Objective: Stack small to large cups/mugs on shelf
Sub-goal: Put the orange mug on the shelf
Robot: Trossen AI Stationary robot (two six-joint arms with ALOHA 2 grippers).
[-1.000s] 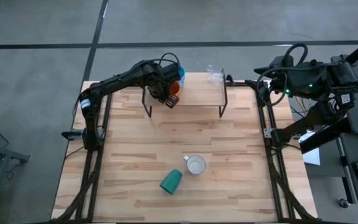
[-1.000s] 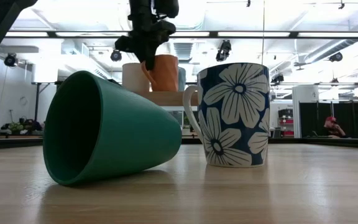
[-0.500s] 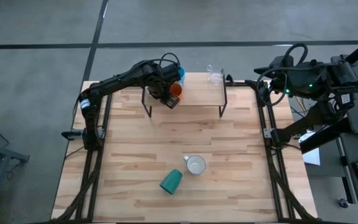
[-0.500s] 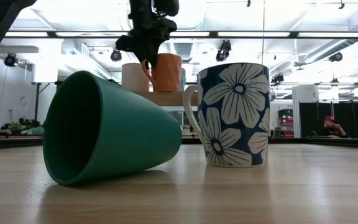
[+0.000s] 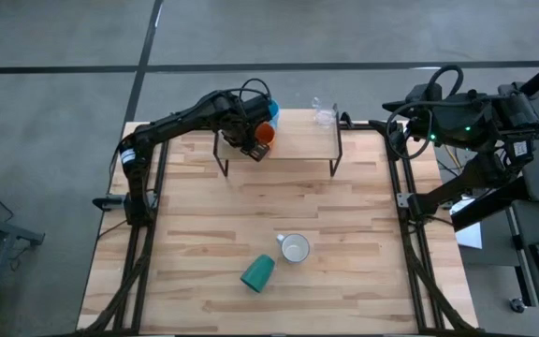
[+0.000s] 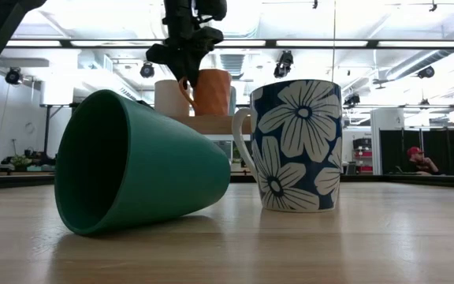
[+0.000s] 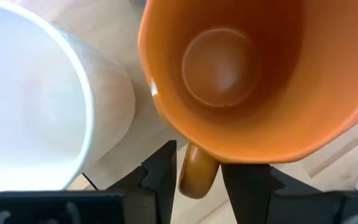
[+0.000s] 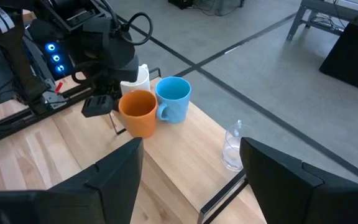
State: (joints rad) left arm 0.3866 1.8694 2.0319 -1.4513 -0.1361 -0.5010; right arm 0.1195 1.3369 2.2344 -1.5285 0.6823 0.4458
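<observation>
My left gripper [image 5: 254,140] reaches over the shelf's [image 5: 298,142] left end and is partly open around the handle of the orange mug [image 7: 253,74], which stands upright beside the white mug [image 7: 30,106] and the light blue mug [image 8: 173,98]. The clear glass [image 8: 233,146] stands at the shelf's far right corner. On the tabletop the dark green cup [image 6: 136,166] lies on its side, next to an upright blue mug with white flowers [image 6: 298,146], which looks white from above [image 5: 295,248]. My right gripper [image 8: 191,180] waits open above the table's far right corner. My left gripper has the orange mug's handle [image 7: 197,180] loose between its two fingers [image 7: 161,169], coming from above and pointing down. The mug is upright, its mouth facing the wrist camera. Its base [image 8: 140,132] looks to be on the shelf board.
The shelf [image 6: 207,124] stands on thin black legs at the table's far edge. The green cup [image 5: 258,272] and the flowered mug lie near the table's near middle. Bare wood stretches between them and the shelf. A person [image 6: 422,160] sits in the room behind.
In the low view the orange mug has gone from tilted to upright under my left gripper and has shifted slightly toward the light blue mug. The gripper has opened a little around the mug's handle.
</observation>
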